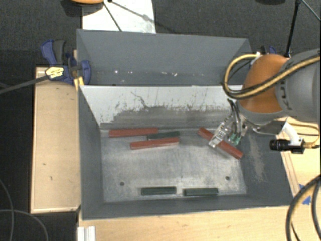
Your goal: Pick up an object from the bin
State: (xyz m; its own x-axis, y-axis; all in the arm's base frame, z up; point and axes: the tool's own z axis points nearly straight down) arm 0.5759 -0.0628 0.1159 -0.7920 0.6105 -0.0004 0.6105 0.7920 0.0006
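As the gripper [226, 136], opening indiscernible, is being held over the slanted red-brown bar [231, 150] at right-centre, a skewed grasp is being risked.

A long, thin red bar [233, 150] lies flat on the floor of the bin [165, 167], near its right wall. It lies slanted, its middle hidden.

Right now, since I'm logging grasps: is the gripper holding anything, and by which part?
Cannot tell. The gripper sits over the middle of the rightmost red bar, but no grip on it is visible.
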